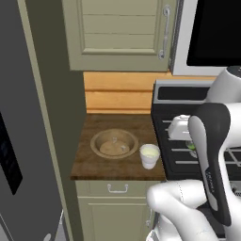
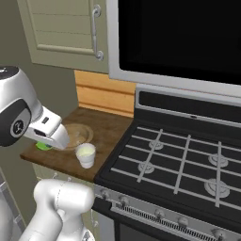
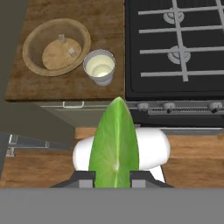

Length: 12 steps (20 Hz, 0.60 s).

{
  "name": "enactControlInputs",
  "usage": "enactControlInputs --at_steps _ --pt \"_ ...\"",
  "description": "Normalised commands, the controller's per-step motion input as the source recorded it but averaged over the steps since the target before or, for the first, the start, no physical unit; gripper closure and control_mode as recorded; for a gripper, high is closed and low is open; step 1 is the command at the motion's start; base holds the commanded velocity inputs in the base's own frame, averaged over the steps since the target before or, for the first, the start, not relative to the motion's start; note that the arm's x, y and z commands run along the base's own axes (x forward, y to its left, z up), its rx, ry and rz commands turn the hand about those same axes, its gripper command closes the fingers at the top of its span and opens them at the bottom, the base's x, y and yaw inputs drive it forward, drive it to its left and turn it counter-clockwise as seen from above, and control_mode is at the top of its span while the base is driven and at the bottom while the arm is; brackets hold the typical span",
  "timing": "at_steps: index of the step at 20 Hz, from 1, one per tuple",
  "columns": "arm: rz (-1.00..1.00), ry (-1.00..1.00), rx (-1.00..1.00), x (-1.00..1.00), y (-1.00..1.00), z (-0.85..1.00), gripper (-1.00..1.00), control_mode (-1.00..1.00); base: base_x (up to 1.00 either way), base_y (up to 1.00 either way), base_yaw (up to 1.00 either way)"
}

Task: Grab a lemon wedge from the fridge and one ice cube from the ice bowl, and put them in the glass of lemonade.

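Note:
A green lemon wedge [image 3: 114, 144] stands point-up between my fingertips, and my gripper [image 3: 113, 179] is shut on it. The hand hangs high and short of the counter's front edge, looking down on the counter. The tan ice bowl [image 3: 31, 43] lies on the wooden counter with two small clear ice cubes [image 3: 71, 51] in it. The whitish glass of lemonade [image 3: 99, 68] stands just beside the bowl's right rim. From the base views I see the bowl [image 1: 97, 141] [image 2: 81, 132], the glass [image 1: 149, 155] [image 2: 86, 154] and a green bit of the wedge [image 1: 191, 146] [image 2: 43, 146] under the hand. The grey fridge [image 1: 23, 141] stands at the left.
A black gas stove [image 2: 179, 164] [image 1: 174, 113] [image 3: 175, 43] adjoins the counter on the right, with a dark microwave [image 2: 179, 37] above it. Pale green wall cabinets [image 1: 122, 33] hang over the counter. A drawer with a handle [image 1: 117, 189] sits below the counter.

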Motion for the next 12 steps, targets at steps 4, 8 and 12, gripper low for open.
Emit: enactControlInputs --at_steps 4,8,12 --pt "0.00 0.00 0.00 0.00 0.00 0.00 1.00 1.00 0.00 0.00 0.00" --pt "0.00 0.00 0.00 0.00 0.00 0.00 1.00 1.00 0.00 0.00 0.00" --pt "0.00 0.00 0.00 0.00 0.00 0.00 1.00 1.00 0.09 0.00 0.00"
